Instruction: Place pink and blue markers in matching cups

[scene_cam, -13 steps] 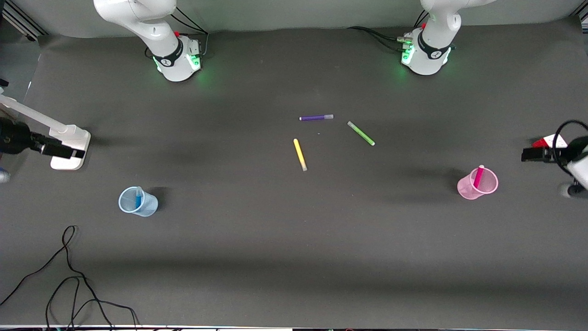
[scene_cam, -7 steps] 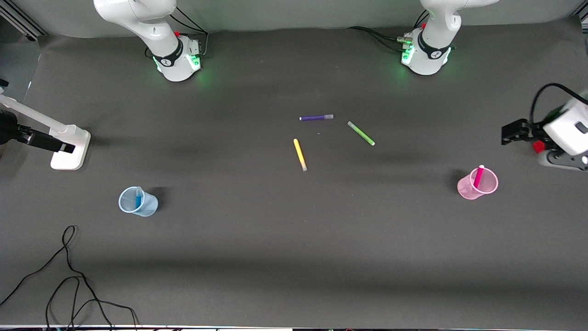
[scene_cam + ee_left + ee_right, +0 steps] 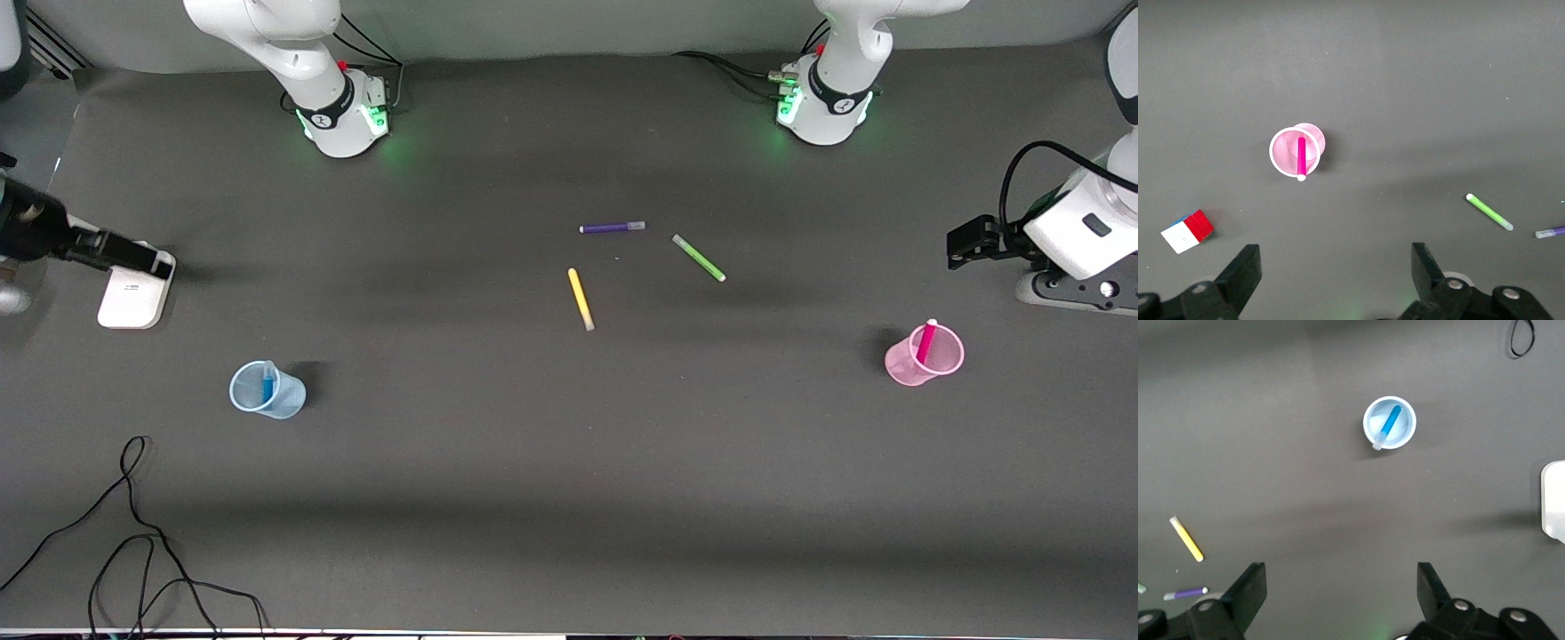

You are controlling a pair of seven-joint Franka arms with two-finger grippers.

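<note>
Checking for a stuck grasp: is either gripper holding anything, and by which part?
Nothing is held. The left gripper and right gripper are open and empty; the pink marker and blue marker stand in their cups.

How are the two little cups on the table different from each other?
The pink cup sits toward the left arm's end of the table; the blue cup sits toward the right arm's end. The pink cup holds a pink marker, the blue cup a blue marker. Both are small, translucent and upright.
</note>
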